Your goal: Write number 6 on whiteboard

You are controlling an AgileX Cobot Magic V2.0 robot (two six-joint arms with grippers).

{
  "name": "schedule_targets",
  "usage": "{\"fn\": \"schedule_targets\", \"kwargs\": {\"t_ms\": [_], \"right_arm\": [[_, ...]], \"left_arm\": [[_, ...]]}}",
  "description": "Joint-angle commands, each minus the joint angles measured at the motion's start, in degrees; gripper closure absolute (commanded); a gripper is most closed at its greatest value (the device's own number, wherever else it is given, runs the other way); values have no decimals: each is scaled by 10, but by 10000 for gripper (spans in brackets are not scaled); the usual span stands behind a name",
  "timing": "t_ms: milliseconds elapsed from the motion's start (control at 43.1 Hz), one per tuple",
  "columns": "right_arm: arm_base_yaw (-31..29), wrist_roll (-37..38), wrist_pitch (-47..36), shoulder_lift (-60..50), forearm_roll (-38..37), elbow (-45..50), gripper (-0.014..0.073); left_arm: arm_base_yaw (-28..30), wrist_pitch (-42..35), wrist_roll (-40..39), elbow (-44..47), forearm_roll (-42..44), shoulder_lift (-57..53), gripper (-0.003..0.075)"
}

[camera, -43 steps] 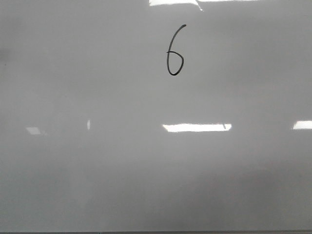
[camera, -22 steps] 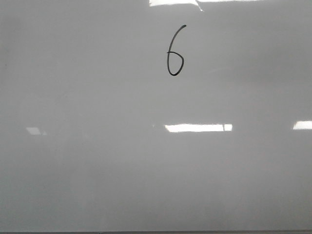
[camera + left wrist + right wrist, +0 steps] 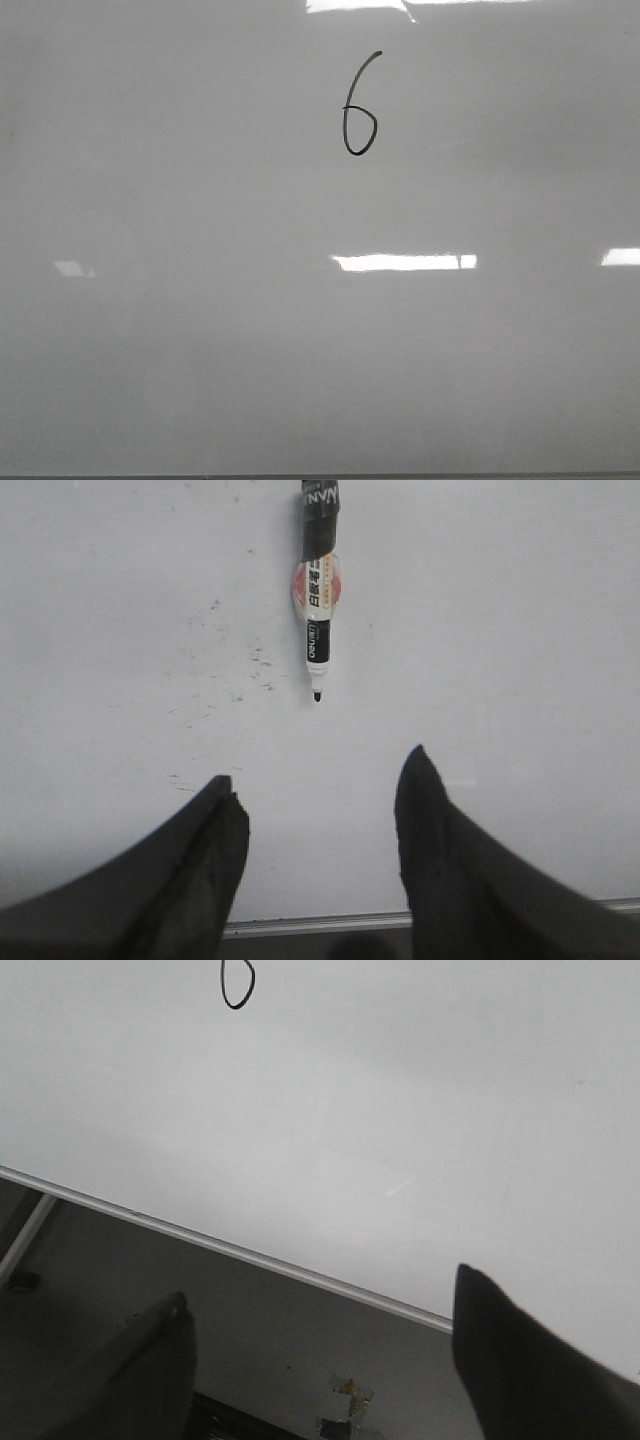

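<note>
Nearest in the left wrist view, the left gripper [image 3: 320, 785] shows two dark fingers spread wide apart at the bottom of the frame, with nothing between them. Just past them, at the top middle of that frame, lies a white marker pen with a black cap end and a bare black tip [image 3: 317, 600]; it rests flat on the big shiny light-grey whiteboard [image 3: 520, 630], and its far end is cut off by the frame edge. In the right wrist view, the right gripper [image 3: 325, 1305] is also spread wide and holds nothing, and it hangs over the board's thin metal edge [image 3: 230, 1248]. In the upper left of that frame only the round bottom loop of the number shows. Farthest away, in the upper middle of the front view, the small thin black hand-drawn number 6 [image 3: 359, 110] sits whole on the board. I think the writing is done, since the pen is put down. Neither arm shows in the front view.
</note>
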Motion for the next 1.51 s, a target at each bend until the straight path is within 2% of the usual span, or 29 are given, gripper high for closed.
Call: {"fn": "schedule_targets", "kwargs": {"t_ms": [0, 93, 325, 394, 487, 765, 881, 1344, 1483], "right_arm": [[-4, -3, -28, 0, -8, -18, 36], [-4, -3, -27, 0, -8, -18, 104], [-4, -3, -27, 0, -8, -18, 500], [-4, -3, -27, 0, -8, -18, 590], [-4, -3, -28, 0, -8, -18, 668], [-4, -3, -34, 0, -8, -18, 661], [-4, -3, -34, 0, -8, -18, 661], [-4, -3, -34, 0, -8, -18, 661], [-4, -3, -34, 0, -8, -18, 661]], "left_arm": [[-2, -36, 0, -10, -5, 1, 432], [-2, -39, 0, -5, -5, 1, 463], [-2, -43, 0, -3, -11, 1, 535], [-2, -43, 0, -3, -14, 1, 554], [-2, -48, 0, -3, -15, 1, 580], [-2, -100, 0, -3, -29, 1, 694], [-2, -100, 0, -3, -29, 1, 737], [-2, -100, 0, -3, -29, 1, 741], [-9, -102, 5, 5, -9, -37, 741]]}}
